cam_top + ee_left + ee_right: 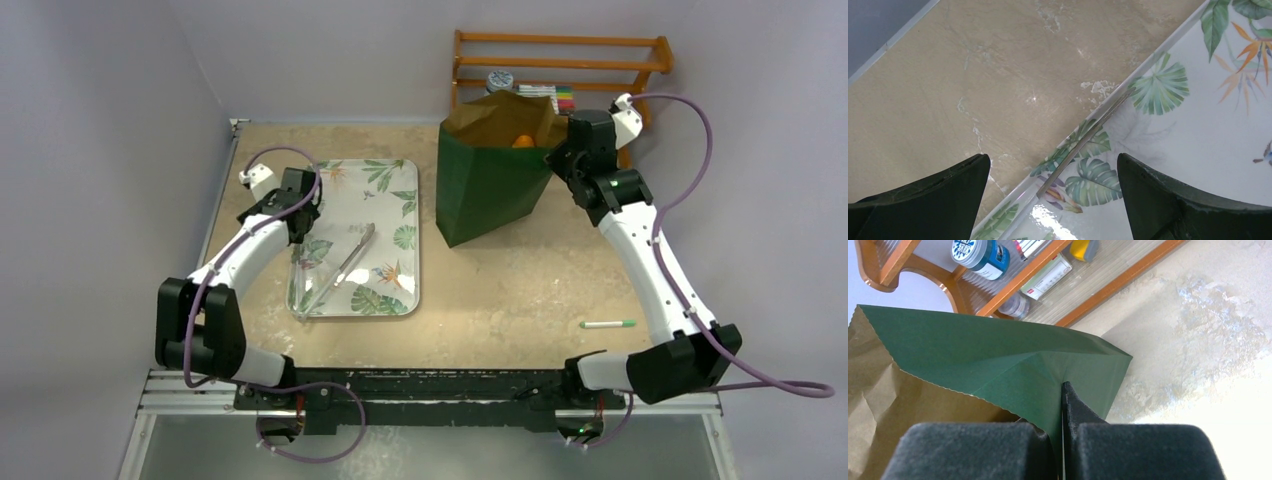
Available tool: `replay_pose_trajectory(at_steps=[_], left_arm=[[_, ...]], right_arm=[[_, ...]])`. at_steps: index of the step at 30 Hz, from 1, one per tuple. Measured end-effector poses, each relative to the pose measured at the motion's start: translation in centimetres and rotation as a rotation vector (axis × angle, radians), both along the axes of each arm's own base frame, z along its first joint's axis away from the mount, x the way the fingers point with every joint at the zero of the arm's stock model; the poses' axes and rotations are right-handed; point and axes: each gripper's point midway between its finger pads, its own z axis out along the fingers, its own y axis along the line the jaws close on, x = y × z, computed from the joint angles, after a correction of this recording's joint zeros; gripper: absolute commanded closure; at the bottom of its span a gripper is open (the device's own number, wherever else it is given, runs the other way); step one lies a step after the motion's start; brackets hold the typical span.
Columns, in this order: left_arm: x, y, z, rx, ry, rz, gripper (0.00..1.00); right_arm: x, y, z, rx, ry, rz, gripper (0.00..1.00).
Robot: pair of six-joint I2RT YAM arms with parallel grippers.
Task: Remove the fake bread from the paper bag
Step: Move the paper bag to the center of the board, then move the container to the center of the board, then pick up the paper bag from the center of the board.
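Metal tongs [345, 266] lie diagonally on the leaf-patterned tray [350, 205]. A green marker [608, 324] lies well right of the tray; a wooden shelf [560, 40] stands beyond its far right corner.

Left gripper [1053, 167] spread wide — right gripper [1064, 412], arm outstretched, clamped on paper bag [998, 360].

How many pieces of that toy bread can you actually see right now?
1. One orange bread piece shows in the open top of the green paper bag, close to its right edge. More may be hidden deeper inside the bag.
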Motion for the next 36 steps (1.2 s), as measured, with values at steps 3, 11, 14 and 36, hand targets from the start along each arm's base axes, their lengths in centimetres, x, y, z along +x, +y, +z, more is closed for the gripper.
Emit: replay_pose_trajectory(at_steps=[3,11,14,36], left_arm=[[-0.1,0.4,-0.5,-0.036,0.012,0.004,0.0],[2.3,1.4,-1.9,-0.122,0.054,-0.024,0.01],[4.1,0.8,-3.1,-0.142,0.086,-0.069,0.01],[10.0,1.3,-7.7,-0.096,0.184,-0.157,0.32]], right_arm=[[-0.1,0.2,0.1,0.001,-0.005,0.015,1.0],[0.0,0.4,0.1,-0.002,-0.01,0.035,1.0],[0.0,0.6,0.2,-0.002,-0.011,0.046,1.0],[0.0,1.2,0.2,-0.019,-0.006,0.102,1.0]])
